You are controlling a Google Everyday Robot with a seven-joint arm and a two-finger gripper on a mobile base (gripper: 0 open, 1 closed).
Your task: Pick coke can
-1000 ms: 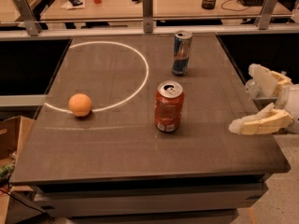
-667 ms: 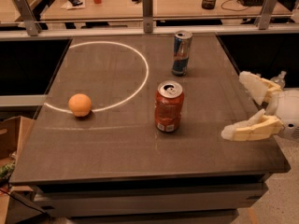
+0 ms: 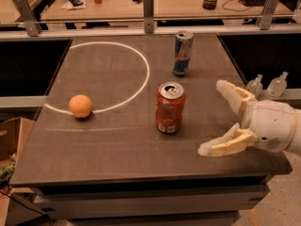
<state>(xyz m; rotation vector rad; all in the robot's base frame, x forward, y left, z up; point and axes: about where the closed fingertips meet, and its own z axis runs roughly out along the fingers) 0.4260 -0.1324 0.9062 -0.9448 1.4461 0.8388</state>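
The coke can (image 3: 170, 108), red-orange with a silver top and pull tab, stands upright near the middle of the dark table (image 3: 113, 140). My gripper (image 3: 211, 117) comes in from the right, just to the right of the can and apart from it. Its two pale fingers (image 3: 225, 145) are spread wide and point left toward the can, with nothing between them.
A taller blue-and-silver can (image 3: 182, 53) stands behind the coke can, toward the table's far edge. An orange fruit (image 3: 80, 106) lies at the left on a white painted circle. A railing with posts runs behind the table. A cardboard box (image 3: 9, 140) sits on the floor at the left.
My gripper has moved left over the table, closer to the coke can. The cans and the orange have not moved.
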